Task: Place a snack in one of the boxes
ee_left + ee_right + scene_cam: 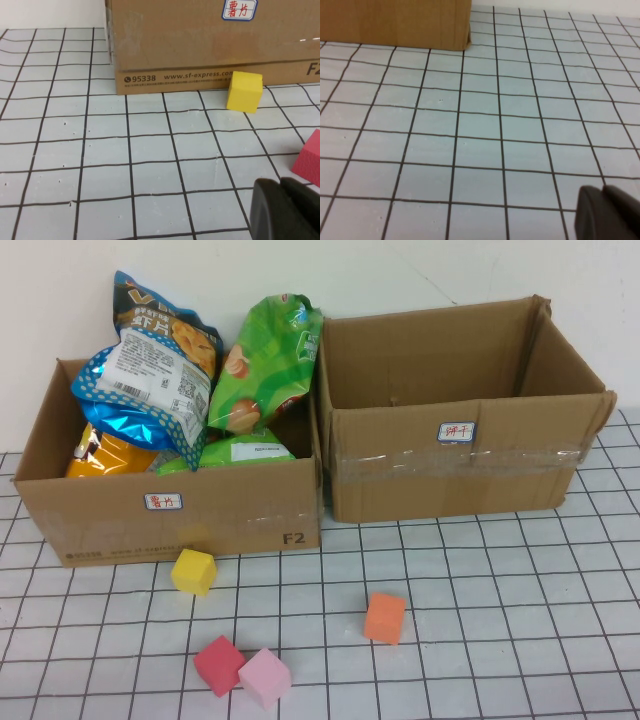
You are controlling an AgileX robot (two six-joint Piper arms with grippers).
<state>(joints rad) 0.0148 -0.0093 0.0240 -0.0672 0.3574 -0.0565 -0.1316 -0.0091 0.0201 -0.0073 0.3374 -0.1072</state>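
Observation:
The left cardboard box (240,515) holds several snack bags: a blue chip bag (155,370), a green bag (265,365), an orange bag (105,455) and a flat green pack (240,450). The right cardboard box (450,475) is empty inside. Neither gripper shows in the high view. My left gripper (282,210) is shut and empty, low over the gridded table in front of the left box (200,45). My right gripper (607,215) is shut and empty over bare grid, with a box corner (420,25) far ahead.
Foam cubes lie in front of the boxes: yellow (193,571), orange (384,617), red (219,664) and pink (264,677). The yellow cube (244,91) and the red cube (309,159) also show in the left wrist view. A white wall stands behind the boxes.

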